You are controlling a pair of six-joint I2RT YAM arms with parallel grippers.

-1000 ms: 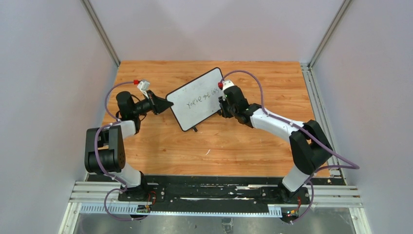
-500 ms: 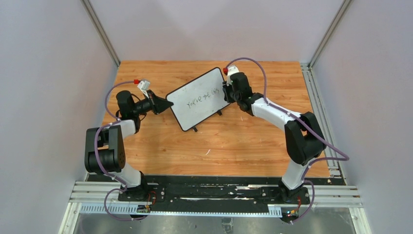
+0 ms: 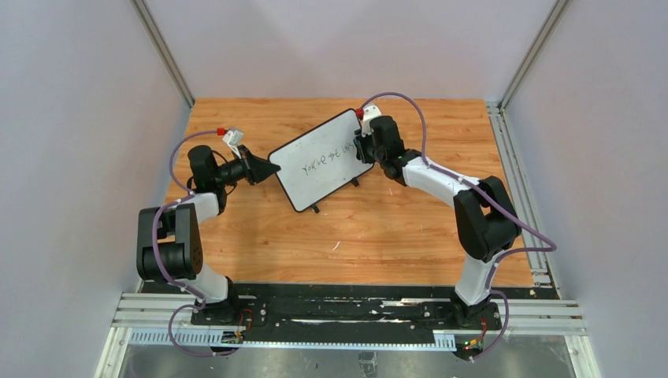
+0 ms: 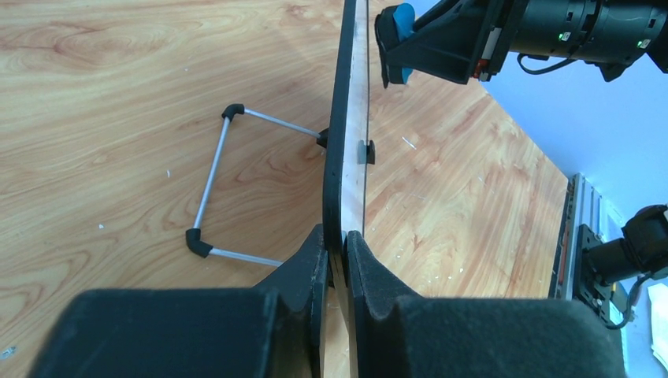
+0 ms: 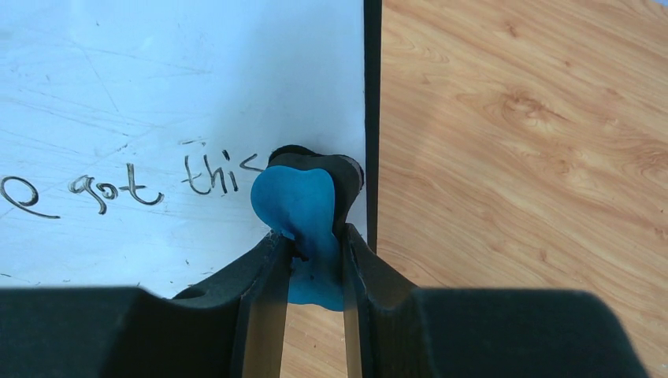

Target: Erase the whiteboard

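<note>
The whiteboard [image 3: 319, 160] stands tilted on the wooden table, black-framed, with dark handwriting across it. My left gripper [image 3: 272, 168] is shut on its left edge; the left wrist view shows the board edge-on [image 4: 346, 142] pinched between the pads. My right gripper [image 3: 364, 146] is shut on a blue eraser [image 5: 303, 213] and holds it just in front of the board's right end, just right of the word "this" [image 5: 211, 175]. The eraser also shows in the left wrist view [image 4: 402, 24].
The board's wire stand [image 4: 217, 185] rests on the table behind it. Two small black feet [image 3: 315, 209] stick out at its lower edge. Grey walls close in the table on three sides, and a metal rail [image 3: 315, 315] runs along the near edge.
My right gripper has moved up from the board's lower right edge to its upper right end with the eraser. The left gripper and the board have not moved.
</note>
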